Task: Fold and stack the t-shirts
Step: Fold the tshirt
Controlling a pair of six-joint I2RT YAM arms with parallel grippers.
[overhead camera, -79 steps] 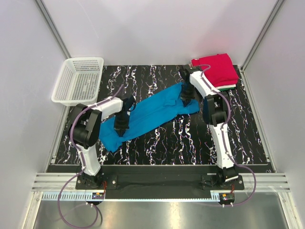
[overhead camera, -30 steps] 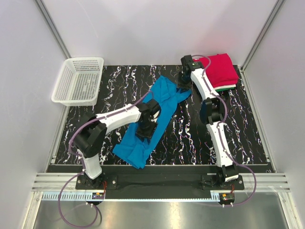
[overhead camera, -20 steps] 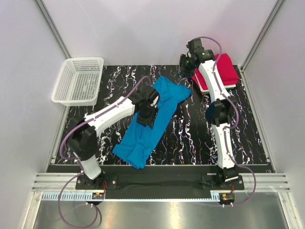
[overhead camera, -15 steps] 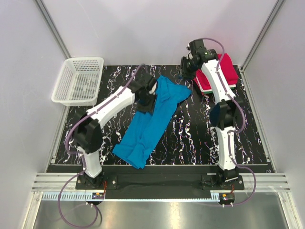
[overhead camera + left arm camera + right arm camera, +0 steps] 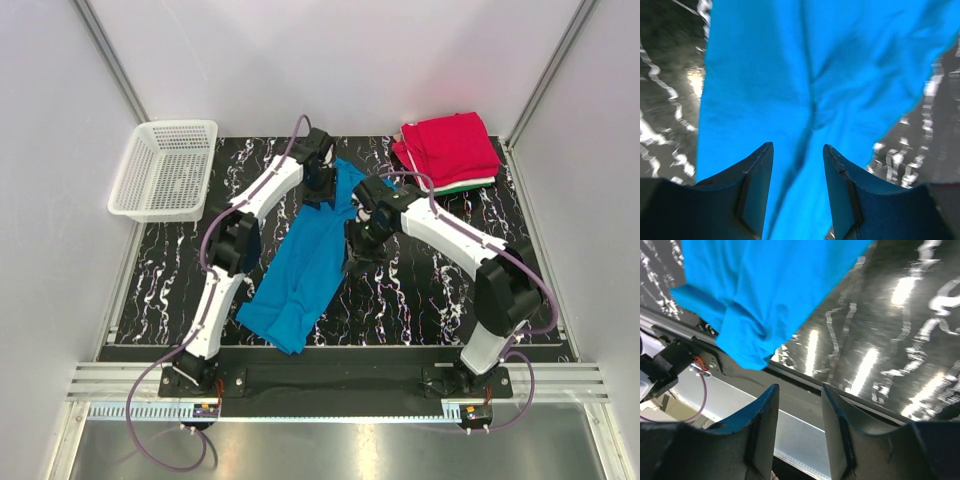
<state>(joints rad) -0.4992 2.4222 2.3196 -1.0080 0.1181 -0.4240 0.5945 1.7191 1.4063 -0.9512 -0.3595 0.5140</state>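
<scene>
Your left gripper (image 5: 797, 162) stands with its jaws spread and nothing between them. The blue t-shirt (image 5: 805, 75) fills the wrist view directly under and ahead of the fingers (image 5: 757, 192), with a soft crease running up from the gap. From the top view, that gripper sits over the far end of the shirt, with the left arm stretched well out toward the back of the table (image 5: 430, 290).

Your right gripper (image 5: 797, 412) is also partly open and holds nothing. It hangs over bare black marbled tabletop just beside the shirt's right edge, about midway along the cloth. In its wrist view the shirt lies ahead and to the left, its rumpled near end close to the table's front edge.

The shirt itself lies unfolded in a long diagonal strip, from the far middle of the table down toward the near left.

Well apart, in the far right corner, the red t-shirt (image 5: 450, 145) sits folded on top of a stack, with thin green and white edges showing beneath it. The white mesh basket (image 5: 135, 180) stands at the far left corner.
</scene>
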